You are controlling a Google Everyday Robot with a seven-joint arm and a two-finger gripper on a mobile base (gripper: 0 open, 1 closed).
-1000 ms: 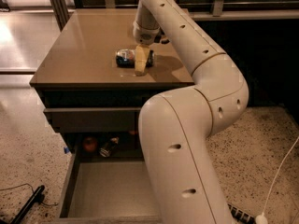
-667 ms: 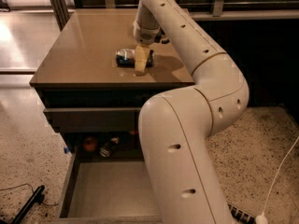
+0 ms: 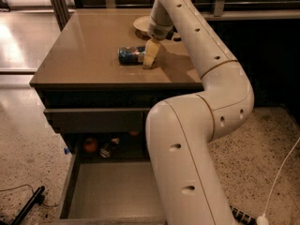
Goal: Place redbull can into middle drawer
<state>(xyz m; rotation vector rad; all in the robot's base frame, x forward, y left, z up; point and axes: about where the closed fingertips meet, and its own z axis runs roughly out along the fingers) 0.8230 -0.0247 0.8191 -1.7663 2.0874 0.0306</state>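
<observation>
Starting far left on the floor: some black rod-like thing (image 3: 28, 209), nothing to do with the job. Next over, the middle drawer (image 3: 112, 191), standing open low down, grey floor facing up. At its back, an orange-red round thing (image 3: 90, 144) and a dark bottle-ish item (image 3: 108, 148). Above that, a closed drawer front (image 3: 93, 118), then the cabinet top (image 3: 79, 55).

Up on that top, roughly centre: the redbull can (image 3: 130, 55), lying on its side, long axis running left to right, about parallel to the front edge. Not in the drawer yet, so early days for the task by the look of it.

Right at the can's right-hand end: the gripper (image 3: 150, 55), coming down from above, touching that end or as good as. Can't tell whether spread, pressed together or pinching the can, too much overlap there.

Key bit for the next move: can stretching away to the left of the gripper, so likely an end grab rather than a middle one. Worth watching for a roll or a swing on the lift.

Just behind the gripper, a pale bowl (image 3: 140, 23). Further right, the big white arm (image 3: 187, 139), sweeping down in front of the cabinet and hiding the drawer's right side. Far right on the floor, a white cable (image 3: 280, 172).
</observation>
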